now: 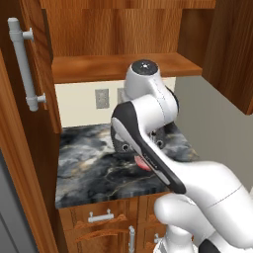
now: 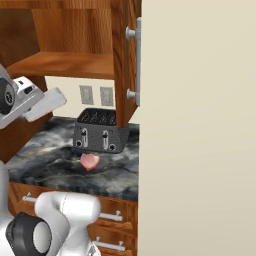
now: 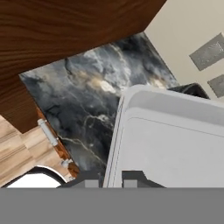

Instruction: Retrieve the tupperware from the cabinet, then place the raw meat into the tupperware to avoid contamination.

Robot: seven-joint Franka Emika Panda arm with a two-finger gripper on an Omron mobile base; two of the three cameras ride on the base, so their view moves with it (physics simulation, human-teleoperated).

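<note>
While I hold the tupperware (image 3: 170, 140) pinched at its rim, with the gripper (image 3: 113, 180) clamped on its near edge in the hand view, I read the container as already out of the cabinet (image 1: 118, 66), whose doors stand open and whose shelf looks bare. From the right base camera the whitish container (image 2: 46, 105) hangs in the air above the left part of the dark marble counter (image 2: 50, 160), tilted and well clear of the stone. What matters for me now is where the raw meat (image 2: 89, 161) lies: it sits on the counter just in front of the dark grey toaster (image 2: 100, 131), off to the right of the held container and lower, near the counter's front. In the left base view only a sliver of the pink slab (image 1: 142, 163) shows past my arm's forearm link. I judge the container has to go down flat on open marble to the left of the meat, near enough for a short carry, before I let go and fetch the slab
</note>
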